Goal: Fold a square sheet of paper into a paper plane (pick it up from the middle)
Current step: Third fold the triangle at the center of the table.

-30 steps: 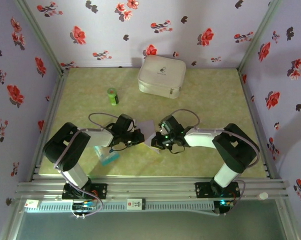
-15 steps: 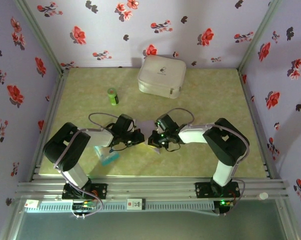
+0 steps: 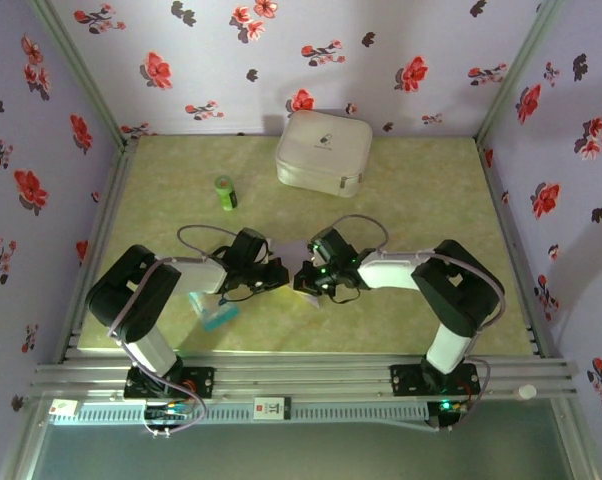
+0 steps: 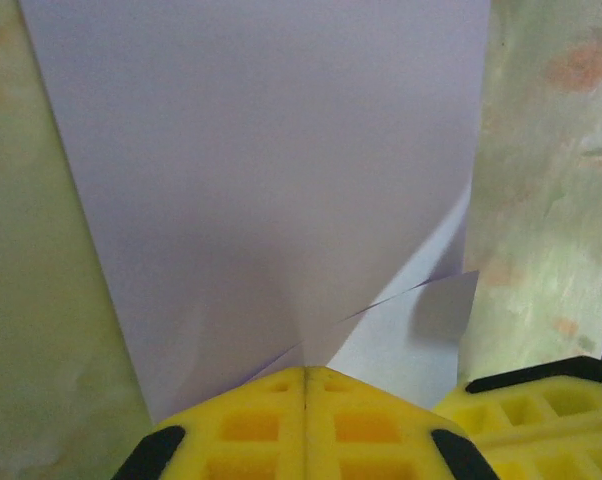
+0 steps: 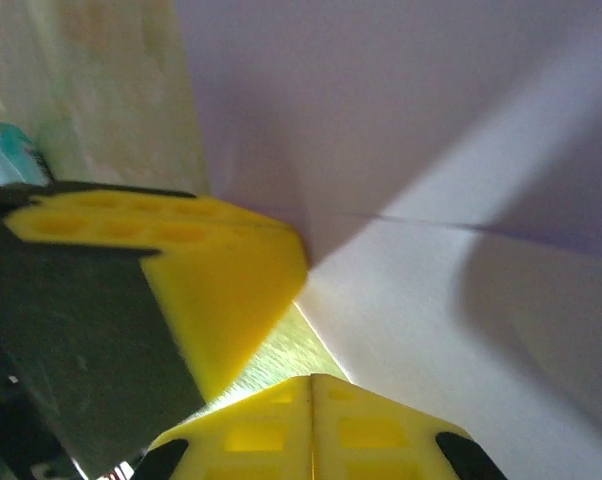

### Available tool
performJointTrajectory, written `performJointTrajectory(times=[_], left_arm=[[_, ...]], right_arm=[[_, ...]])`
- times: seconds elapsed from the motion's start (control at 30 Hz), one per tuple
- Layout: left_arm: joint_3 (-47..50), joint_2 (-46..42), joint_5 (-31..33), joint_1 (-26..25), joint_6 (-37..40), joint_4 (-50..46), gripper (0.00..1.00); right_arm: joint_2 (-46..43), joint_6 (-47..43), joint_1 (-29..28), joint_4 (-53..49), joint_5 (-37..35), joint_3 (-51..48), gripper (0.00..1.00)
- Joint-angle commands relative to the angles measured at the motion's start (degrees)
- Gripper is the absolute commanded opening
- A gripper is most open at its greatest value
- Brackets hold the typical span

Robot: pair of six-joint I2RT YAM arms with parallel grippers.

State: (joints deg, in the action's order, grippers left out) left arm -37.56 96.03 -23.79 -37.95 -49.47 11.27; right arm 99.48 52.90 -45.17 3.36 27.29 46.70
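Observation:
The square sheet of paper (image 4: 271, 180) is pale lavender and partly folded, with a crease running in to my left gripper's tips. My left gripper (image 4: 304, 372) is shut, and the paper comes out from between its yellow fingertips. In the right wrist view the paper (image 5: 431, 320) lies to the right, with a lighter flap over a shaded layer. My right gripper (image 5: 311, 378) is shut, its tips at the paper's edge on the green mat with nothing in the seam. In the top view the left gripper (image 3: 284, 277) and right gripper (image 3: 301, 280) nearly touch mid-table, hiding most of the paper.
A white case (image 3: 323, 152) stands at the back centre and a green bottle (image 3: 226, 192) lies to its left. A blue-and-white packet (image 3: 213, 312) lies by the left arm's forearm. Flowered walls close in three sides.
The right gripper has moved left, up against the left gripper. The paper that showed between them in the top view is now partly covered. The left arm has stayed put.

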Motion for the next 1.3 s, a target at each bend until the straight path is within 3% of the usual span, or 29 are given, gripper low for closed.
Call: performJointTrajectory(times=[0.0, 0.33, 1.1, 1.27], left_arm=[[0.69, 1.42, 2.79, -0.19, 1.4, -4.76, 0.03], [0.9, 1.1, 2.97, -0.21, 1.24, -4.76, 0.03], [0.95, 1.62, 3.23, -0.13, 0.48, -4.24, 0.02], [2.08, 1.16, 3.06, -0.18, -3.03, -1.84, 0.02]], right_arm=[[2.14, -0.65, -0.45, 0.43, 0.06, 1.41, 0.07], [2.76, -0.17, -0.59, 2.09, -0.15, -4.26, 0.07], [-13.27, -2.32, 0.74, -0.1, 0.13, -19.7, 0.11], [-18.71, -1.81, 2.5, -0.82, -0.61, -21.43, 0.11]])
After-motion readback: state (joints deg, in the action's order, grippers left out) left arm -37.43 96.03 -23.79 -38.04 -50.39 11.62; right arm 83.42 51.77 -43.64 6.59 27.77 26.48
